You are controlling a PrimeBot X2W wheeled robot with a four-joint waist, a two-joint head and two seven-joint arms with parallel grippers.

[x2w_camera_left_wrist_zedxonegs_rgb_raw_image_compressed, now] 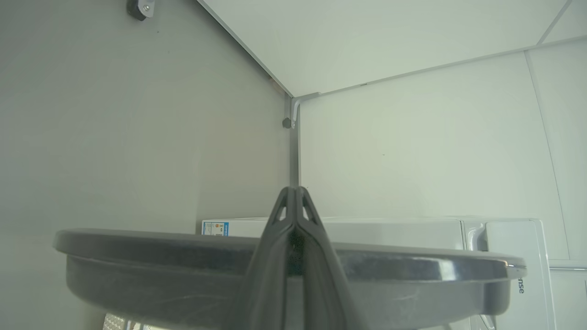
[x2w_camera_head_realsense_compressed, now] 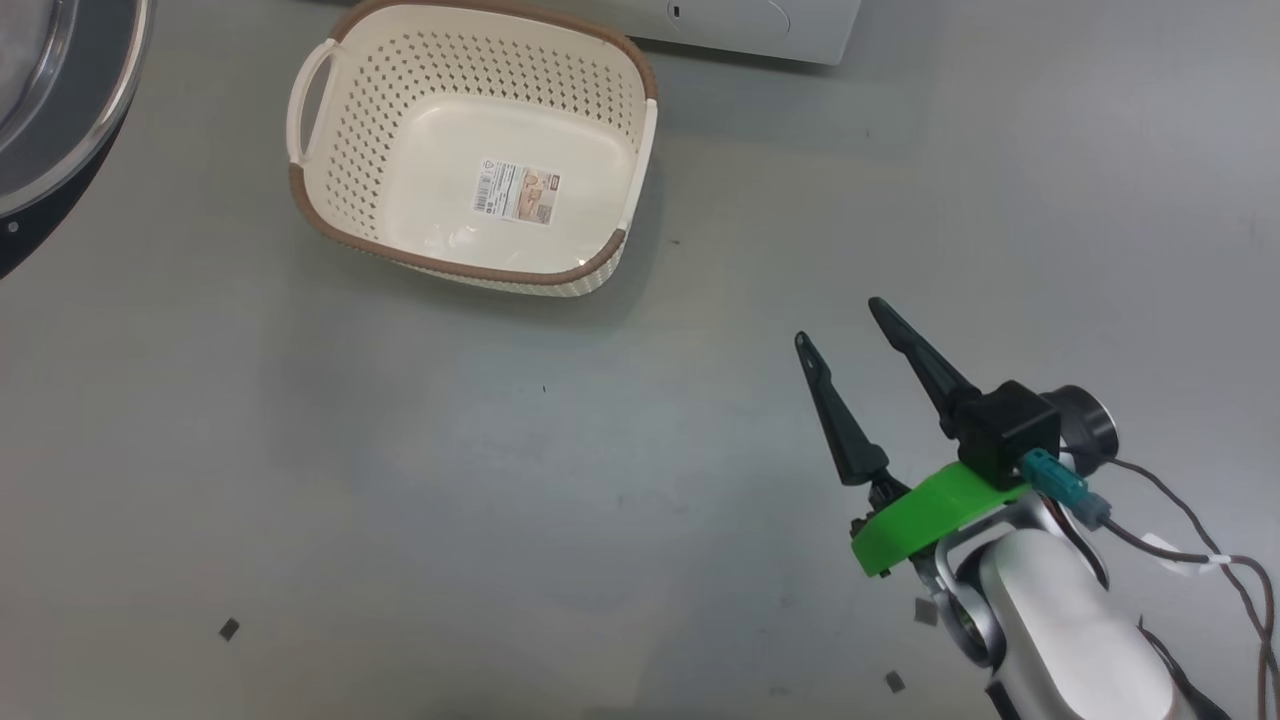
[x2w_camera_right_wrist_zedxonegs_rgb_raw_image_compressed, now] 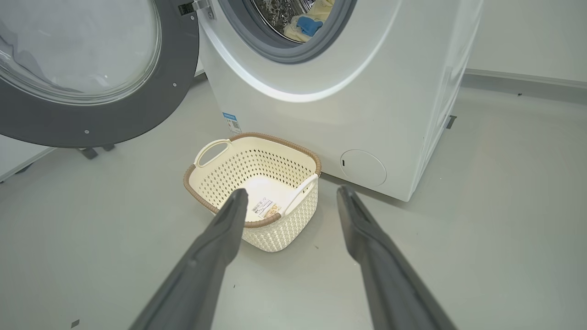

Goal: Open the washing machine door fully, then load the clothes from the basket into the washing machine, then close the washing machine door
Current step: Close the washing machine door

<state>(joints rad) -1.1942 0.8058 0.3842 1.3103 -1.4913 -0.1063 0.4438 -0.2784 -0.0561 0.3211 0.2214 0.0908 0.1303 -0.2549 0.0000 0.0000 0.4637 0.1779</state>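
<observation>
A: Where are the clothes (x2w_camera_right_wrist_zedxonegs_rgb_raw_image_compressed: 306, 25) found?
B: They are seen inside the drum of the washing machine (x2w_camera_right_wrist_zedxonegs_rgb_raw_image_compressed: 321, 114). The basket (x2w_camera_head_realsense_compressed: 380, 120) stands on the floor (x2w_camera_head_realsense_compressed: 500, 450) just in front of it.

A: Door and grippers?
B: The washing machine door (x2w_camera_right_wrist_zedxonegs_rgb_raw_image_compressed: 91, 119) is swung wide. The right gripper (x2w_camera_head_realsense_compressed: 838, 322) is held apart above the floor. The left gripper (x2w_camera_left_wrist_zedxonegs_rgb_raw_image_compressed: 295, 189) is pressed together at the door's rim; contact cannot be told.

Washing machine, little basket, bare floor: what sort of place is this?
Probably a laundry corner, perhaps a plain test room fitted out as one. A white front-loading washing machine stands with its round door swung open and clothes inside, and a cream perforated basket sits on the grey floor before it.
</observation>
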